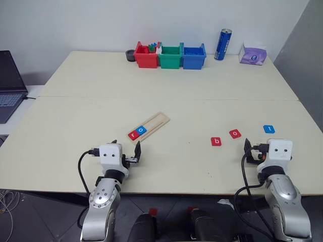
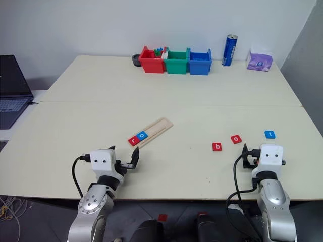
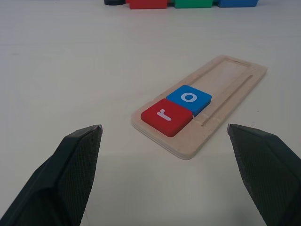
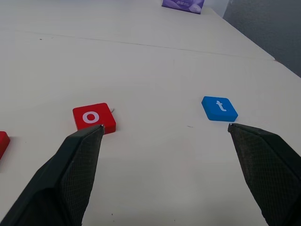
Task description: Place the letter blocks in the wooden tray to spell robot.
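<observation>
A wide, pale cream tabletop [image 1: 166, 101] made of two slabs joined along a seam carries everything. At its far edge stand three plastic bins in a row, red [image 1: 146, 56], green [image 1: 170, 56] and blue [image 1: 194, 56], touching one another, with a small dark round dish [image 1: 130, 55] just beside the red one; near the blue bin stand a tall blue drinks can [image 1: 222, 44] and a purple tissue packet [image 1: 253, 54]. An open dark laptop [image 1: 9, 85] sits off the table's left edge. Near the middle of the table lies the long, narrow light-wood tray [image 1: 151, 127], set diagonally, its near end pointing toward the robot's left arm. In that near end sit two letter blocks touching each other: a red square tile marked r [image 3: 167, 116] at the very end and a blue square tile marked o [image 3: 189, 99] next to it; the rest of the groove is bare. Well to the right of the tray, three more tiles lie flat on the table, spaced apart in a loose row: a red b tile [image 1: 216, 141], a red o tile [image 4: 94, 117] and a blue t tile [image 4: 219, 108]. The left gripper [image 3: 164, 136] hovers just short of the tray's near end with its two black fingers spread wide and nothing between them. The right gripper [image 4: 165, 134] sits near the red o and blue t tiles, fingers likewise spread wide and holding nothing.
</observation>
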Tool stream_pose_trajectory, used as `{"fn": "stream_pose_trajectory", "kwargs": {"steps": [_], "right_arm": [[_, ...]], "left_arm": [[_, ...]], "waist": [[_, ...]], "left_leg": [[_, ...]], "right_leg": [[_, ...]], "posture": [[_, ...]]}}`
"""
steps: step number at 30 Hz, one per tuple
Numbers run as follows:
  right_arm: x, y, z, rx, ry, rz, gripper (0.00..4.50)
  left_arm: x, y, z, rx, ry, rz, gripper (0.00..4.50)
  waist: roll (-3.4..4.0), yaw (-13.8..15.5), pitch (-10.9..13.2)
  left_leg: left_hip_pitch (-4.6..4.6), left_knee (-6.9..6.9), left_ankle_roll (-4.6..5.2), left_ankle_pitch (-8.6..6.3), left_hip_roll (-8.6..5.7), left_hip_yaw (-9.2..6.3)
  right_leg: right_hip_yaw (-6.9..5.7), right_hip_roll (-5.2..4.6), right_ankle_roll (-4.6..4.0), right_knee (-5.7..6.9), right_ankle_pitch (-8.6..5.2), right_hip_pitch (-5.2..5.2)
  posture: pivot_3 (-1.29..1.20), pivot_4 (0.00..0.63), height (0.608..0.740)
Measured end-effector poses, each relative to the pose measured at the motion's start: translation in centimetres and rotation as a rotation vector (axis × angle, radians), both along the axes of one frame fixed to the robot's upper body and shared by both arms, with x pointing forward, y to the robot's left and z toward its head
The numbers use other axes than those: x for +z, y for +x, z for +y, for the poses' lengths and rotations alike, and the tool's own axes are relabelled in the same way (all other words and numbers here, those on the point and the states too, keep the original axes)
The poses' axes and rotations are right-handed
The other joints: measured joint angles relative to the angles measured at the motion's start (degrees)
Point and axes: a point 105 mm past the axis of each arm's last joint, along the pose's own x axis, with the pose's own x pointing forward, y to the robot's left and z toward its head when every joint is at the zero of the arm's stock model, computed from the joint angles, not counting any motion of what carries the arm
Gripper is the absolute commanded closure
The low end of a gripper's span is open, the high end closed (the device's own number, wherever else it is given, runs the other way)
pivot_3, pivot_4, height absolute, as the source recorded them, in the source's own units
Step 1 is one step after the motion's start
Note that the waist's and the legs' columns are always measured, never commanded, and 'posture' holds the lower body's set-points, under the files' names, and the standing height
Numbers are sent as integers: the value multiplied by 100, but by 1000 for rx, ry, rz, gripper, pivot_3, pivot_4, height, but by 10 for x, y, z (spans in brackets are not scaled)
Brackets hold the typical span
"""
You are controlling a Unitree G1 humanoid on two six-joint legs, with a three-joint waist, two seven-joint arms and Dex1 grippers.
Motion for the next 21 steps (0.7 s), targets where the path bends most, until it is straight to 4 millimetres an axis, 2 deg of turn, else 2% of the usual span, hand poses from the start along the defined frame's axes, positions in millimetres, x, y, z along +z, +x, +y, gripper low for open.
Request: {"fn": "stream_pose_trajectory", "kwargs": {"steps": [15, 21], "right_arm": [[0, 2, 2, -13, 11, -5, 17], [7, 5, 14, 32, 0, -19, 17]], "left_arm": [[4, 3, -2, -2, -1, -16, 0], [10, 7, -2, -8, -11, -37, 0]], "waist": [[0, -1, 0], [0, -1, 0]], "left_leg": [[0, 0, 0, 0, 0, -1], [0, 0, 0, 0, 0, -1]], "right_leg": [[0, 0, 0, -1, 0, 0], [-1, 1, 0, -1, 0, 0]], "posture": [[0, 150, 740], [0, 150, 740]]}}
